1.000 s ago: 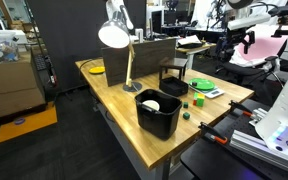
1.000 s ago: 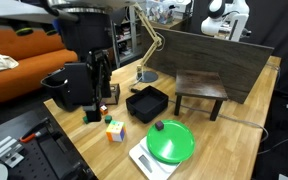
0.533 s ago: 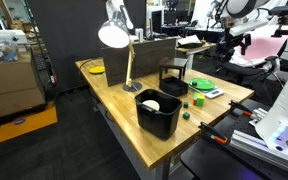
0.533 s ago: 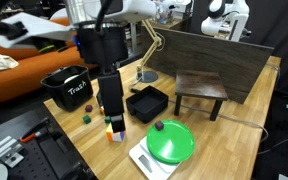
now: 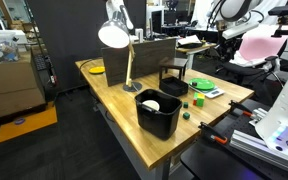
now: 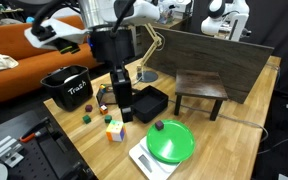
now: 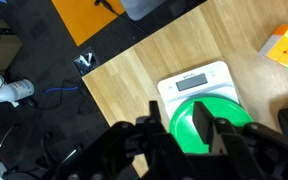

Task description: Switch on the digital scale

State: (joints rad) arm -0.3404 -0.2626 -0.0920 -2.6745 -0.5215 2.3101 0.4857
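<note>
Wooden worktop (image 7: 134, 70), gripper (image 7: 181, 118) open and empty above the digital scale (image 7: 184, 82): press its display strip gently, clear of the green dish (image 7: 234, 112).

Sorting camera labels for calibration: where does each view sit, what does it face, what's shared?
Exterior view: off a table corner, facing lamp and bins; arm top right.
Exterior view: near the digital scale, facing across the table; gripper centre.
Wrist view: overhead, looking down at the scale; open fingers low in frame.
Shared: green plate on the scale.

The claw (image 6: 124, 113) has swung sideways, closer to the digital scale (image 6: 140, 156).
</note>
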